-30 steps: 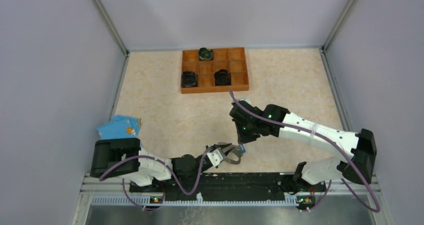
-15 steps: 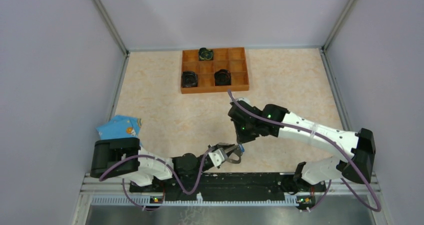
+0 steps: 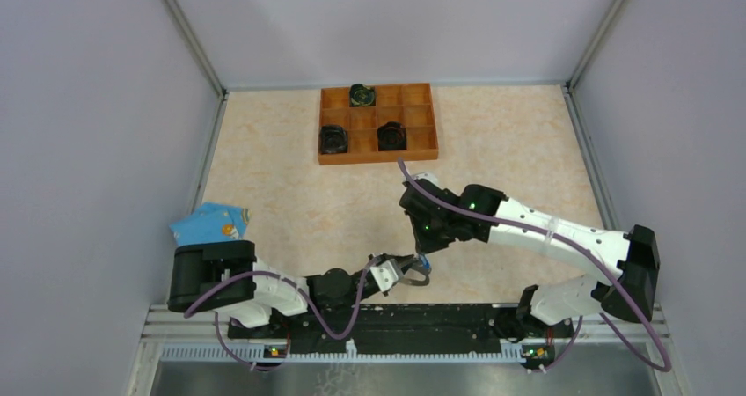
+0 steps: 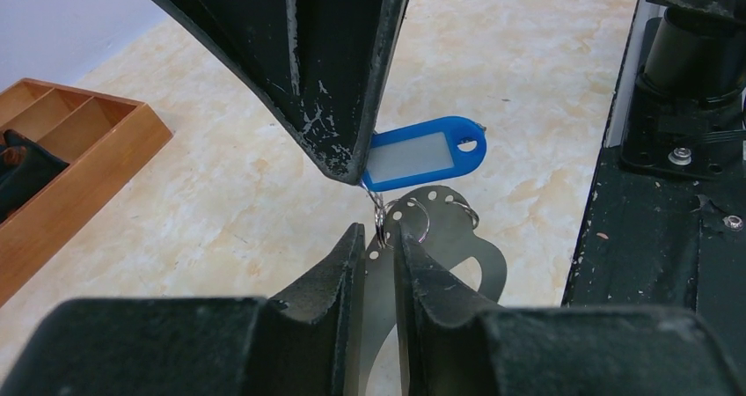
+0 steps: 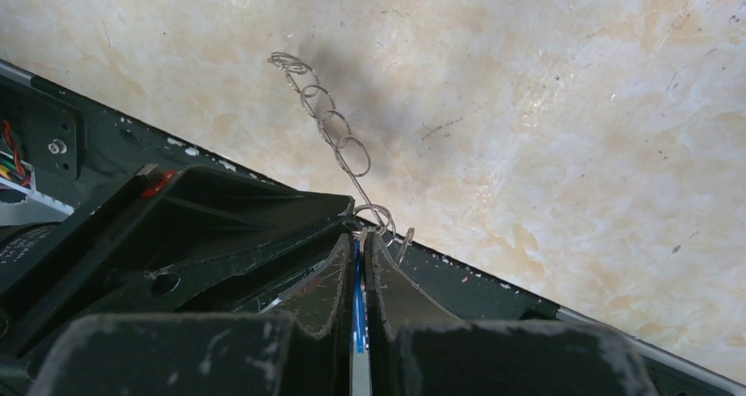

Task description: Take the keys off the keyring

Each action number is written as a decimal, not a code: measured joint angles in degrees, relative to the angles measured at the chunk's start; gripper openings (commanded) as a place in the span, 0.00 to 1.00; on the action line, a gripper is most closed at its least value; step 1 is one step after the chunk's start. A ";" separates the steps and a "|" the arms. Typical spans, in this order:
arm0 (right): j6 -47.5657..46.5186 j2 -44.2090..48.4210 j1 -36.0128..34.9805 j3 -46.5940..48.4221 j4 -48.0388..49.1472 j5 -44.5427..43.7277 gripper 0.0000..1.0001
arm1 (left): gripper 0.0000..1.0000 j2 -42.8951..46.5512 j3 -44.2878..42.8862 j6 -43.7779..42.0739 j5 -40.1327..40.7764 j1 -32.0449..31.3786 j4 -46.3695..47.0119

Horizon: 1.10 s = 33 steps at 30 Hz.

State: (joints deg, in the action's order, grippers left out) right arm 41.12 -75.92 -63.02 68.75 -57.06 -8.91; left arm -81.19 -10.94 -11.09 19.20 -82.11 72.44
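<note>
The keyring (image 4: 457,229) is a grey metal oval loop with small holes along its rim. My left gripper (image 4: 380,236) is closing on its edge, low near the table's front edge (image 3: 406,271). The key, a blue tag (image 4: 422,152), hangs from the keyring by a small wire ring (image 4: 380,218). My right gripper (image 5: 361,236) is shut on the blue tag (image 5: 356,326), right above the left gripper (image 3: 424,255). In the right wrist view a string of small silver rings (image 5: 334,136) runs up-left from the fingertips.
A wooden compartment tray (image 3: 422,155) with three round black objects (image 3: 391,135) stands at the back middle. A light-blue packet (image 3: 211,223) lies at the left, by the left arm's base. The black base rail (image 3: 396,321) runs just in front of both grippers.
The right gripper keeps its hold, the left is still closing, and both have shifted only slightly; the right gripper has edged left, and the left arm's base joint has turned a little.
</note>
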 measured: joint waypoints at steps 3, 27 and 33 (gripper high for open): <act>0.00 0.00 -0.22 0.00 0.00 -0.02 0.00 | 0.22 -0.61 0.00 0.15 -0.11 0.13 0.52; 0.55 -0.11 -0.28 0.00 -1.25 -1.20 0.00 | 0.00 -1.86 -0.11 -0.92 -1.68 0.37 1.49; 0.90 -0.11 0.28 -0.20 -1.36 -1.77 0.00 | 0.00 -1.84 0.09 -1.07 -1.88 0.37 1.77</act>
State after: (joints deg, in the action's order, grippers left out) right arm 42.02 -76.03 -62.74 68.55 -58.41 -10.68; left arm -83.02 -10.85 -12.16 17.32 -81.73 74.22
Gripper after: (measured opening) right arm 0.014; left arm 0.007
